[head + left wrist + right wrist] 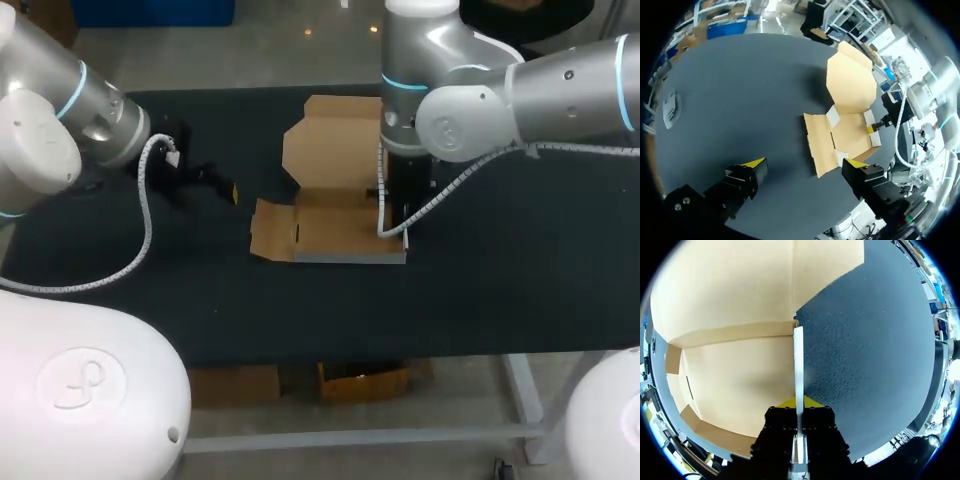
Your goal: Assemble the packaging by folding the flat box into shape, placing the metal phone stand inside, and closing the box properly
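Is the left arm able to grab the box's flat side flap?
Probably yes: the left gripper is open, only table lies between it and the flap, and the right gripper holds the opposite wall.

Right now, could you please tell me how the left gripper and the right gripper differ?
The left gripper is open wide with nothing held; the right gripper is shut on the upright side wall of the brown cardboard box. The left gripper hangs over the black table, clear of the box; the right gripper sits at the box's edge. Both are black with yellow tips.
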